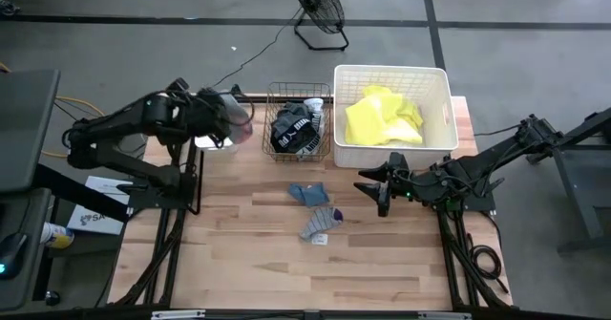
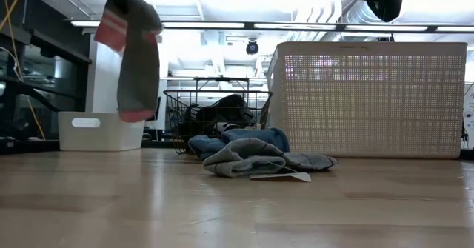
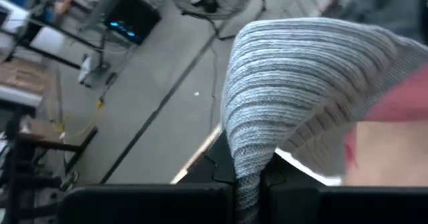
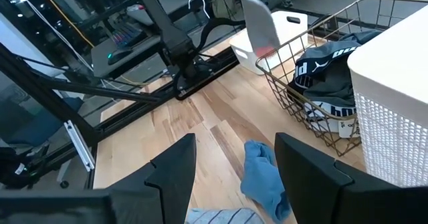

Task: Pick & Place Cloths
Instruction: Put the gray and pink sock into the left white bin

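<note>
Left gripper [image 1: 232, 121] at ten o'clock, jaws clamped on grey-and-pink sock [image 2: 132, 52]; right gripper [image 4: 234, 160] jaws parted, empty, to the right of blue cloth [image 4: 262, 178].

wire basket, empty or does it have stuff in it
Not empty. The wire basket holds a black garment with white print, seen from above and through the wires in the right wrist view.

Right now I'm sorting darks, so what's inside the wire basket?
The wire basket holds a black cloth with white print, bunched up, with a bit of white fabric at its back edge. Anything beneath that pile is covered.
</note>
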Available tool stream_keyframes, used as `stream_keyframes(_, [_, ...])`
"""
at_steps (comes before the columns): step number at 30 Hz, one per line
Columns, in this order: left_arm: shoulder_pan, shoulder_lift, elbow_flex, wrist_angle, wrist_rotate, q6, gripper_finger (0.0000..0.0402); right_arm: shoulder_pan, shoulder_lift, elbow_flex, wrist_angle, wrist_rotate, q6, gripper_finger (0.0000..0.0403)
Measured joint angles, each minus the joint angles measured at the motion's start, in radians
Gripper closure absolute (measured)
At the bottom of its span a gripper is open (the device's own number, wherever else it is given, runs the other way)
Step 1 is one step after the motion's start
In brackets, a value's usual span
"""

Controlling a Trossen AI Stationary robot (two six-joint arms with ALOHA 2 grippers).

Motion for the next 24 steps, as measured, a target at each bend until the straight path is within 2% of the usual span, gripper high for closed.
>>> stream_keyframes(9, [0.103,-0.027,0.021,0.001,-0.110,0.002,0.0401,0.000,0.000,0.000,-0.008,0.000,-0.007,0.0206])
stream_keyframes(24, [0.291,0.051,0.020,-0.008,-0.080,-0.011,0.0401,0.000,0.000,0.000,-0.014,0.000,-0.032,0.0206])
